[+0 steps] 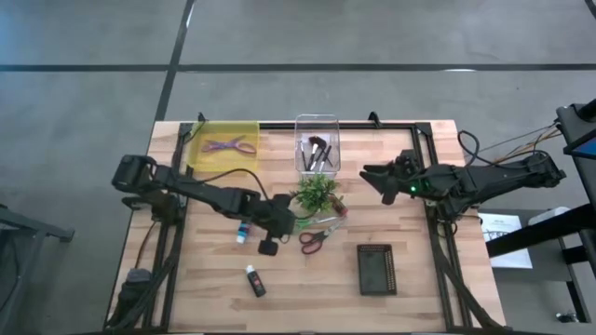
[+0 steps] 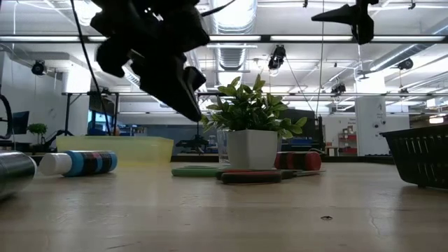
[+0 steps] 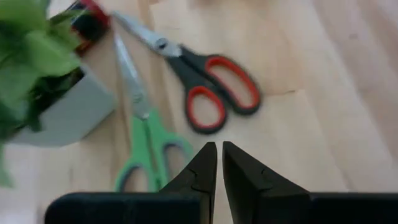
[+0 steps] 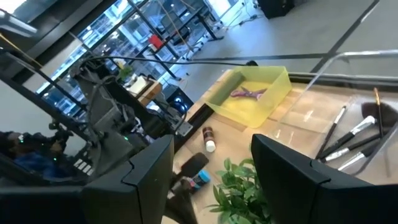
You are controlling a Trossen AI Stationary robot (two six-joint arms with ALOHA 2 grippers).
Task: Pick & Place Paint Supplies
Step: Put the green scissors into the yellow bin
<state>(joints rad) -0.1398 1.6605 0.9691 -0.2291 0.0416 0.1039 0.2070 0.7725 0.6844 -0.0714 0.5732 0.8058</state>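
Red-handled scissors [image 3: 214,93] and green-handled scissors [image 3: 146,146] lie flat on the wooden table beside a potted plant [image 1: 315,193]. My left gripper [image 3: 219,155] hovers shut just above the table, near their handles, touching nothing. A blue tube [image 1: 242,233] and a black tube with a white cap [image 1: 254,281] lie near it. Purple scissors [image 1: 229,146] rest in a yellow tray [image 1: 203,154]. Brushes [image 1: 317,154] lie in a clear bin [image 1: 317,121]. My right gripper [image 1: 372,177] is open, raised at the table's right.
A black mesh basket [image 1: 375,270] stands toward the near right. A red-and-dark tube [image 3: 90,18] lies just right of the plant pot [image 3: 68,115]. Bare wood lies between the scissors and the basket. A black frame rail [image 1: 372,123] runs along the far edge.
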